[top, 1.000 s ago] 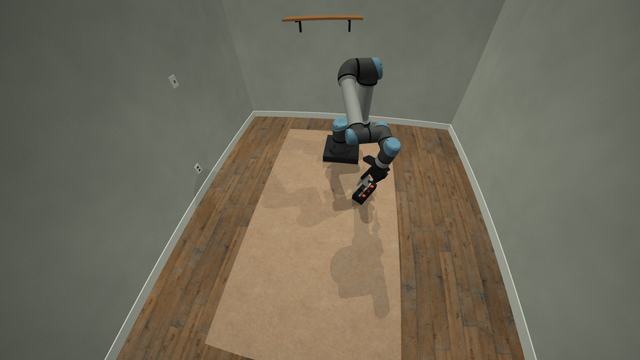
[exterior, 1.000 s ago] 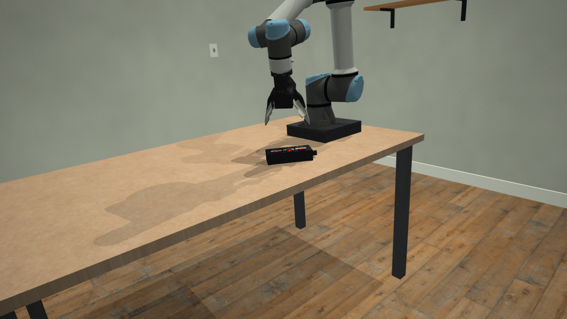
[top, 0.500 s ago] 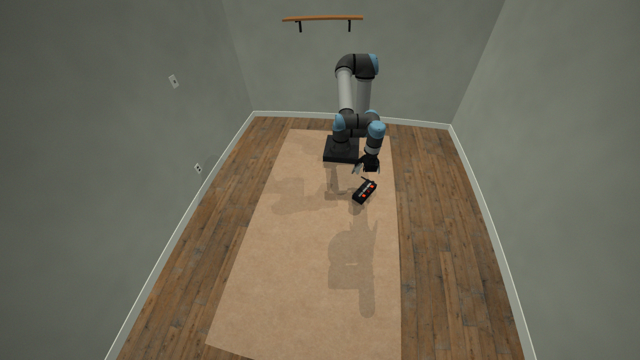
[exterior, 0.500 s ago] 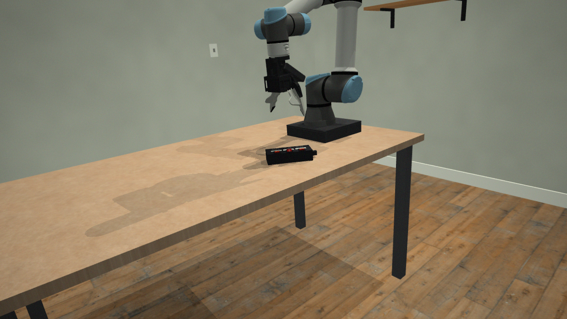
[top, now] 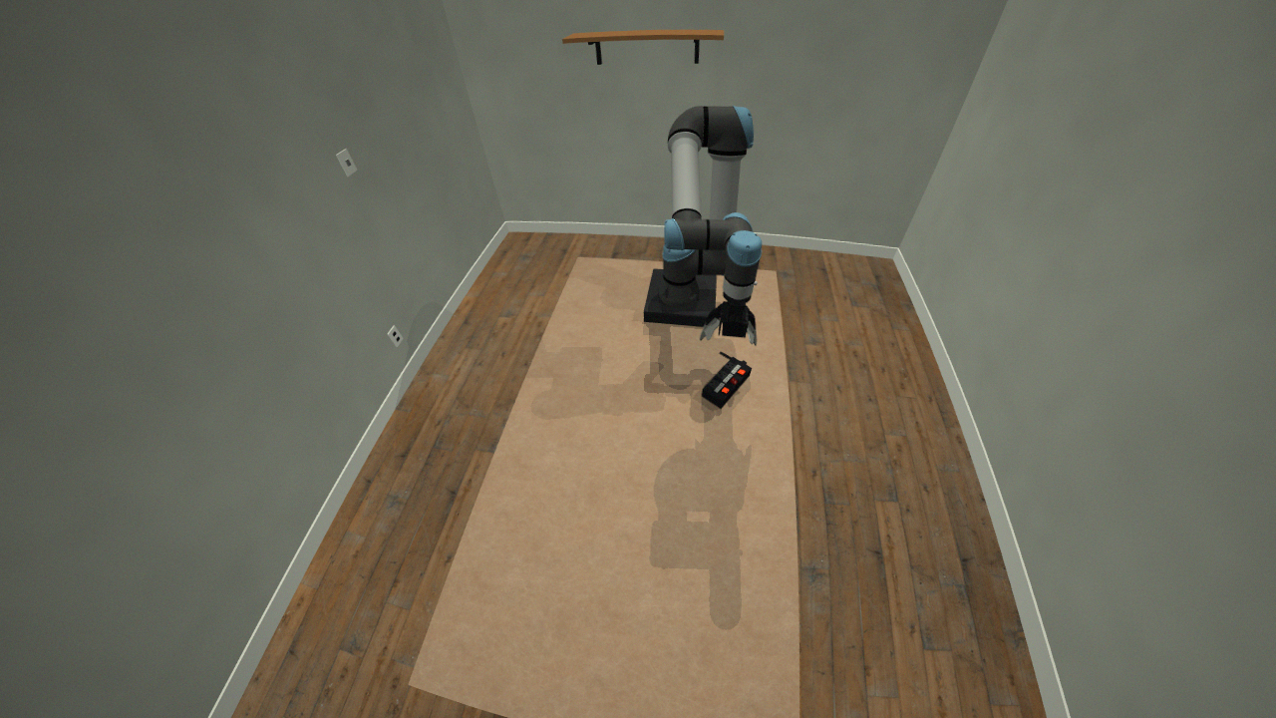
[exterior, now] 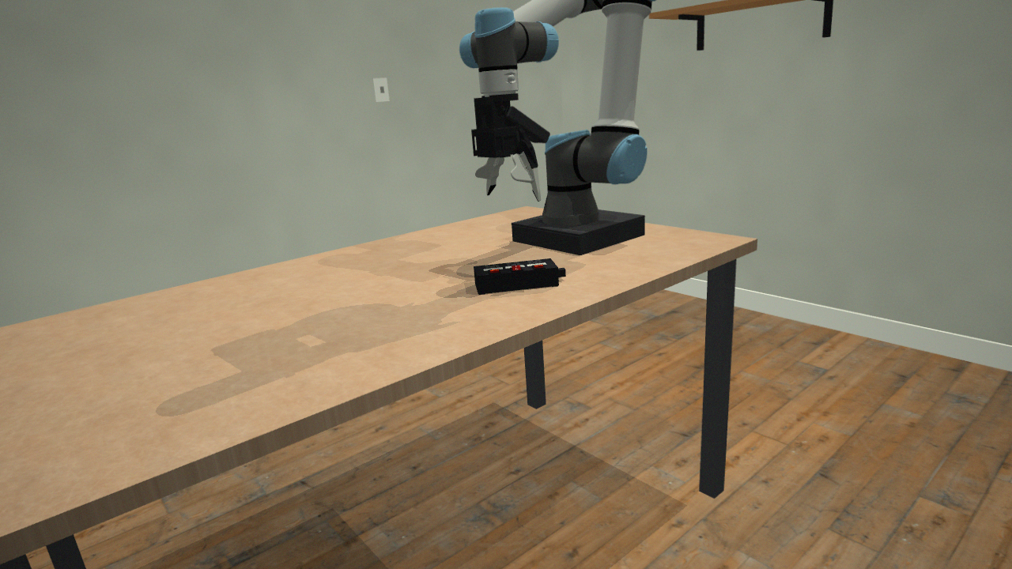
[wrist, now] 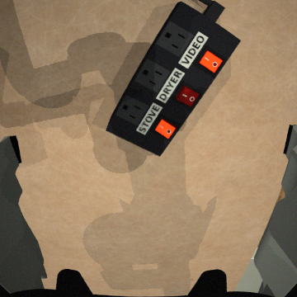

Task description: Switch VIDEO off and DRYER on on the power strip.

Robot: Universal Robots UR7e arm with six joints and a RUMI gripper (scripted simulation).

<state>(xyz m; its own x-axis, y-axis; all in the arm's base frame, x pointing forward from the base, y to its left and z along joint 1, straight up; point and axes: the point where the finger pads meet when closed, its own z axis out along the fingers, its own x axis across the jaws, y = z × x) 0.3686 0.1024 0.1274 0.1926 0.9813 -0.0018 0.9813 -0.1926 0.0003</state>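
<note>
The black power strip (wrist: 173, 76) lies face up on the table, near the robot base; it also shows in the top and exterior views (top: 727, 381) (exterior: 519, 275). Its VIDEO switch (wrist: 210, 63) glows bright orange. The DRYER switch (wrist: 187, 96) is dark red. The STOVE switch (wrist: 165, 129) glows bright orange. My gripper (exterior: 509, 176) (top: 730, 328) hangs open and empty well above the table, between the strip and the base; in the top view it shows at the arm's end. In the wrist view the strip sits in the upper middle, with my fingers at the left and right edges.
The robot base (exterior: 578, 230) stands on the table just behind the strip. The table's edge (exterior: 636, 286) runs close to the strip on the right. A wooden shelf (top: 642, 37) hangs high on the back wall.
</note>
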